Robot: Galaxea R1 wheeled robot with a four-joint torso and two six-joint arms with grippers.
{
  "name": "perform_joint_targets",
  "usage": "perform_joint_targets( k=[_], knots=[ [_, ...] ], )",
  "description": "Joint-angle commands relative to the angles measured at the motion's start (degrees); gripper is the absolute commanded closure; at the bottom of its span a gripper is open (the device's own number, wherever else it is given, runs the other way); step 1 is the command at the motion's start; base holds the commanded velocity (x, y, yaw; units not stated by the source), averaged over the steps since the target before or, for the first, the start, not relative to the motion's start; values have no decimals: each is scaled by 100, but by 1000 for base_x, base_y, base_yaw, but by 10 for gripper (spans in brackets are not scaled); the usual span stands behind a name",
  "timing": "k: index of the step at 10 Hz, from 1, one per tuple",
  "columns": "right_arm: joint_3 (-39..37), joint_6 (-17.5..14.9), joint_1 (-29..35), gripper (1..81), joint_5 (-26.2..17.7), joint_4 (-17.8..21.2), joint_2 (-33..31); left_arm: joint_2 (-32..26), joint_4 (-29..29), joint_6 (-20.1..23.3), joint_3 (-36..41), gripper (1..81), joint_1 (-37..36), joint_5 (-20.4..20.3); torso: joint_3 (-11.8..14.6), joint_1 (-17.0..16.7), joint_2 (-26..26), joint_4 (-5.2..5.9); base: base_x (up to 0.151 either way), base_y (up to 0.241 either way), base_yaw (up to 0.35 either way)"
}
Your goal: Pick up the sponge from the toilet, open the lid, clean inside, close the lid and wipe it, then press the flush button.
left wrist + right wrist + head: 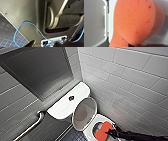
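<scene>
The small orange-red sponge [103, 129], pinched at its middle like a peanut and finely pored across its face [134, 21], hangs over the open bowl of the white glossy ceramic toilet [88, 133]. The right gripper [108, 133] is clamped on the sponge's narrow middle. The sponge's long axis seems to run slantwise across the bowl, neither lobe pointing toward the raised lid [84, 112], a smooth white oval showing its greyish inner face. Whether the sponge touches the ceramic, I cannot tell. Behind the lid, the small dark round flush button [71, 98] sits mid-cistern. White rectangular wall tiles [130, 74], a metal grab rail [30, 127] and a dark small-tiled floor [75, 136] surround the toilet.
</scene>
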Motion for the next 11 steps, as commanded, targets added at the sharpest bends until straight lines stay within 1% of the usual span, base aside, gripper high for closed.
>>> perform_joint_targets(
  k=[1,2,3,4,5,7,8,9,10,11],
  knots=[
    [-53,-9,840,811,-604,-253,165,11,12,36,0,10,200,465,121,0,0,0,0,0,0],
    [44,-9,998,811,-648,-253,174,11,12,36,0,10,200,465,13,0,0,195,0,0,0],
    [61,0,1156,811,-780,-244,253,11,12,36,0,10,200,456,24,0,0,411,0,0,0],
    [114,0,1305,811,-842,-244,314,11,12,36,0,10,200,456,24,0,0,554,0,0,0],
    [298,9,1472,811,-903,-244,323,11,12,36,0,10,200,456,24,0,0,722,0,0,0],
    [528,9,1658,811,-1009,-253,367,11,12,36,0,10,200,456,24,0,0,1085,0,0,0],
    [493,9,1605,811,-1017,-262,454,11,12,36,0,10,200,447,24,0,0,1146,0,0,0],
    [422,9,1448,811,-1017,-314,560,11,12,36,0,10,200,447,24,0,0,981,0,0,0],
    [326,9,1281,811,-1017,-411,683,11,12,36,0,10,200,447,24,0,0,1113,0,0,0],
    [194,0,1105,811,-1017,-472,832,19,12,36,0,10,200,447,24,0,0,1167,0,0,0]
  ],
)
